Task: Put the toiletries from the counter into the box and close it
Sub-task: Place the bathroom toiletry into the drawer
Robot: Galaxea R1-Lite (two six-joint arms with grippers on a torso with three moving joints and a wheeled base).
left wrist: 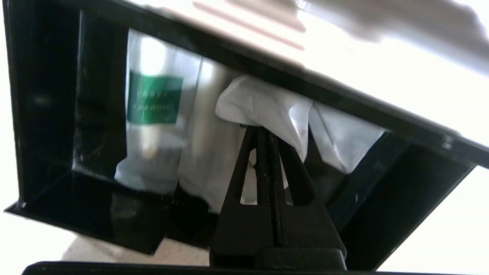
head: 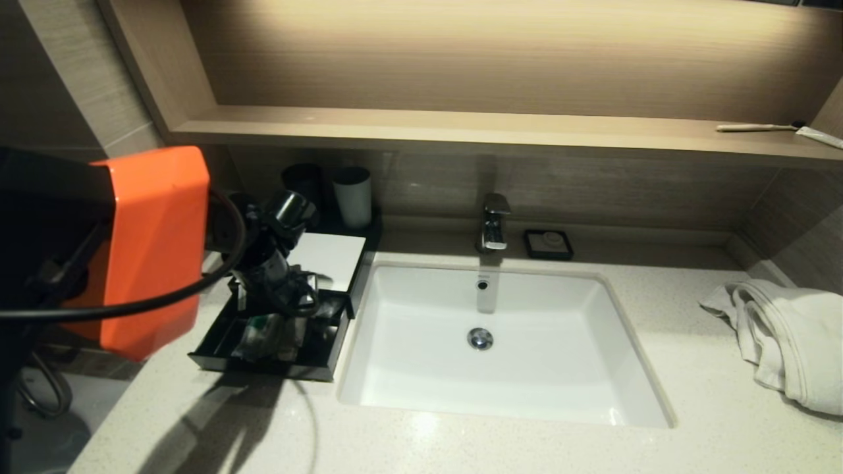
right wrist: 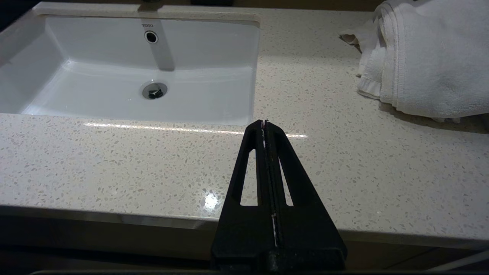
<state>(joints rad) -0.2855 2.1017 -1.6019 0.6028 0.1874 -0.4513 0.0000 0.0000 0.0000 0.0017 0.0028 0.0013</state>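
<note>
The black box [head: 260, 367] stands open on the counter, left of the sink. Its white top panel [head: 327, 257] lies behind the open tray. In the left wrist view the box [left wrist: 46, 114] holds a clear packet with a green label [left wrist: 153, 99] and a white plastic packet [left wrist: 267, 107]. My left gripper [left wrist: 263, 130] is inside the box, shut, with its tips pinching the edge of the white packet. In the head view the left gripper [head: 284, 299] hangs over the packets [head: 260, 332]. My right gripper [right wrist: 264, 123] is shut and empty over the counter's front edge.
The white sink [head: 487, 388] with its tap [head: 494, 224] fills the middle. A folded white towel [head: 790, 336] lies at the right. Two cups [head: 352, 196] stand behind the box. A soap dish [head: 548, 243] is by the tap. A toothbrush [head: 757, 127] and a tube [head: 820, 136] lie on the shelf.
</note>
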